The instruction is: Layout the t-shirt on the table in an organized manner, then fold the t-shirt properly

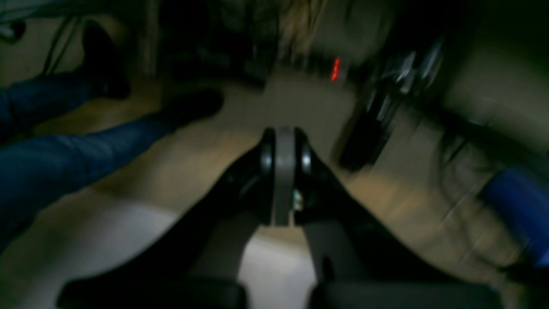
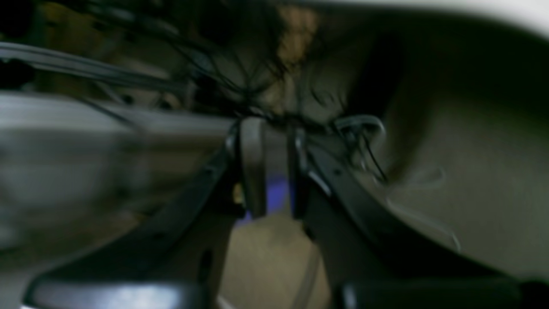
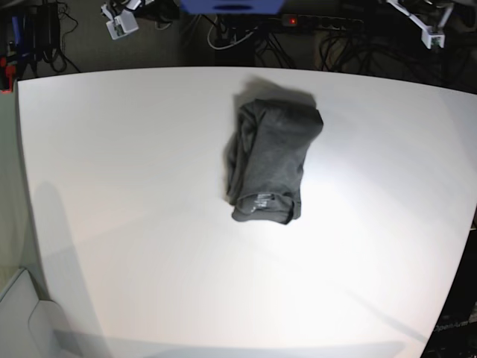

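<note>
The dark grey t-shirt (image 3: 272, 160) lies folded into a compact upright rectangle on the white table (image 3: 112, 186), a little behind the middle, with its neck label facing the near edge. Both grippers show in the base view. In the left wrist view my left gripper (image 1: 283, 171) is shut and empty, off the table and facing the floor. In the right wrist view my right gripper (image 2: 268, 167) is shut and empty, facing cables and floor. Both wrist views are blurred and show no shirt.
Cables and a power strip with a red light (image 3: 292, 21) lie behind the table's far edge, beside a blue object (image 3: 231, 6). A person's legs in blue jeans (image 1: 64, 159) show in the left wrist view.
</note>
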`<state>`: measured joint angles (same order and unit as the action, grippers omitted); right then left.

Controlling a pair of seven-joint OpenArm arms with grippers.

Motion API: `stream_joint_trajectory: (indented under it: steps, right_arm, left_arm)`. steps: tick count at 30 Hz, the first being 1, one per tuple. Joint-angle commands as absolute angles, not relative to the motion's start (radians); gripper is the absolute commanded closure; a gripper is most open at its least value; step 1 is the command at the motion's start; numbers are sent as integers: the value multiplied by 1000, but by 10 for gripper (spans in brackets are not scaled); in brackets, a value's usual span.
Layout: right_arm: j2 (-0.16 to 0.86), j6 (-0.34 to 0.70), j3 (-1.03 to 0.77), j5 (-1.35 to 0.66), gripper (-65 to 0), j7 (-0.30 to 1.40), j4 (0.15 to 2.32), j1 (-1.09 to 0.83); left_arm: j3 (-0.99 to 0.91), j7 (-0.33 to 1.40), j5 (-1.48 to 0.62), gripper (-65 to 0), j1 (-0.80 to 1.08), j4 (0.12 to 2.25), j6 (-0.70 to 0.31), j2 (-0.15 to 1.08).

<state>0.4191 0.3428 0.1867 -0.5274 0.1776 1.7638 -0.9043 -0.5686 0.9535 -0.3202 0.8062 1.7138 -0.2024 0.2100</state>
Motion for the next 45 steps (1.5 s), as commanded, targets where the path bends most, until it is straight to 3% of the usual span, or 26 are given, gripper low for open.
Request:
stream_joint_trajectory:
  steps: [1,8,15,23,26,33,36,45]
  right_arm:
    - [394,355,191,-509,-65,170,1733,-921]
    - [231,360,186,-321,-63,-41,1337,-820]
    - [162,360,191,-312,-60,-196,851,-619]
    - [101,348,185,-317,-29,-550,2,-226]
    - [99,263,185,-317,-29,-579,0,-133]
    - [124,-107,193,-312,-29,-472,35,-147]
    - [128,-200,194,-311,-29,-461,48,-140]
    - [125,-213,196,-311,-32,-463,45,-117]
  left_arm:
    - [-558,915,-283,-3,799,1666,-223,222]
    - [-392,587,-154,-3,625,1178,-265,229]
    - [-243,325,-94,-3,426,762,-260,229]
    - [-33,58,-87,-3,182,255,-249,191]
    - [44,16,-84,-3,116,151,-150,151]
    - [102,15,-91,-3,62,134,73,77]
    - [102,15,-91,-4,56,134,140,53]
    - [104,8,-189,-4,22,133,154,53]
